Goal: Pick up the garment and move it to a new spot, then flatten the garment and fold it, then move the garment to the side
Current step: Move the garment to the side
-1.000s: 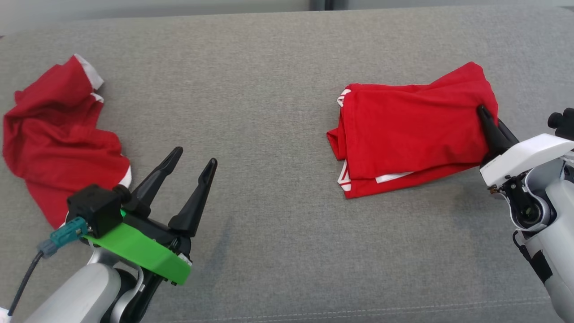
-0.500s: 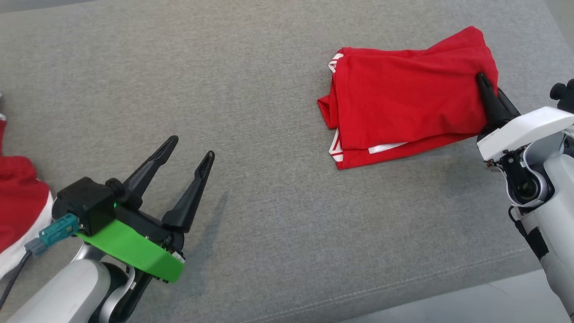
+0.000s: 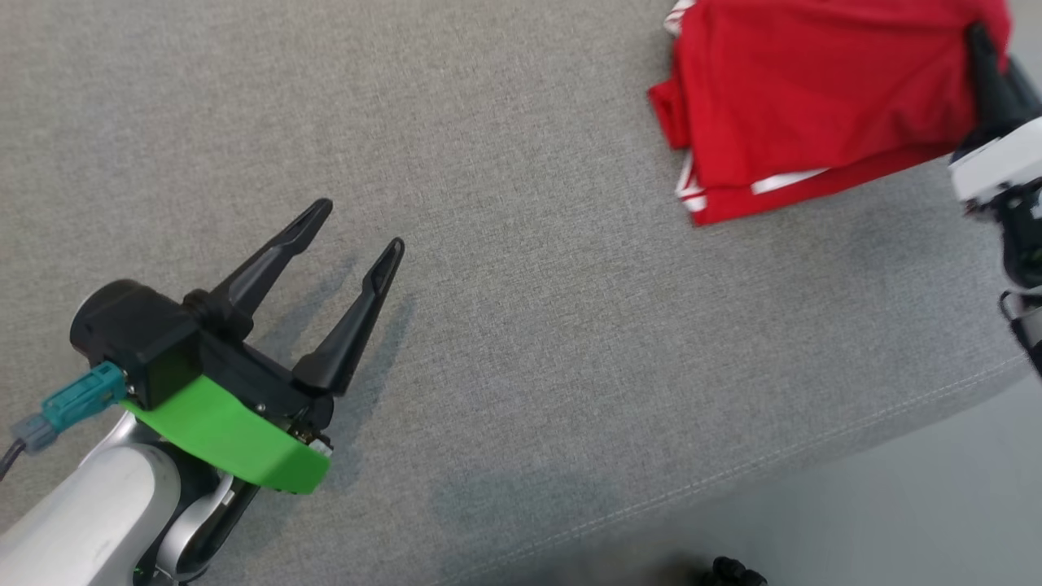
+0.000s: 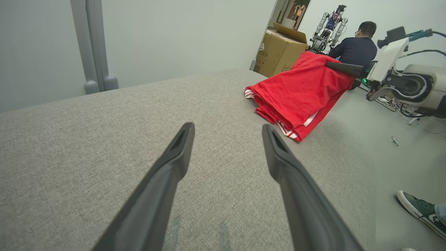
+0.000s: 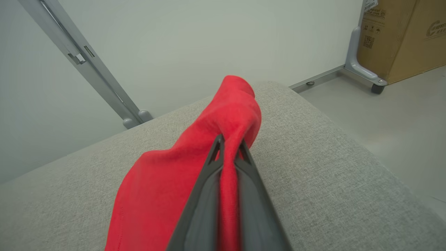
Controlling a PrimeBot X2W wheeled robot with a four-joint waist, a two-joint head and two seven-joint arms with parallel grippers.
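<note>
Two grippers: left gripper [image 3: 361, 224] sat at the lower left of the head view, right gripper [image 3: 979, 41] was way up at the top right edge.
Left pincer: fingers were spread wide, nothing between them, hanging high over the grey cushion [image 3: 529, 342] and well apart from the cloth.
Right pincer: clamped narrow on a fold of the garment [image 3: 814, 89]. In its own wrist view the red cloth ran right between the dark fingers [image 5: 204, 184] and bunched up past the tips.
Garment: red, folded into a rough stack of layers, near the cushion's right end. The gripped edge was lifted off the cushion, the opposite end lay flat on it.
White trim [image 3: 788, 181]: peeked out from the lower layers along the side facing the robot.
Cushion: woven grey fabric with a stitched seam along the front edge and a rounded corner close to the garment.
Floor [image 3: 895, 521]: pale grey, just past the cushion's front edge.
Left wrist view extras: cardboard box [image 4: 278, 52] behind the garment, a person [image 4: 355, 50] sitting with their back turned, another robot [image 4: 329, 26] beyond them, and a green sneaker [image 4: 416, 209] at the lower right.
Metal post [image 4: 92, 45]: grey, stood against the wall behind the cushion.
</note>
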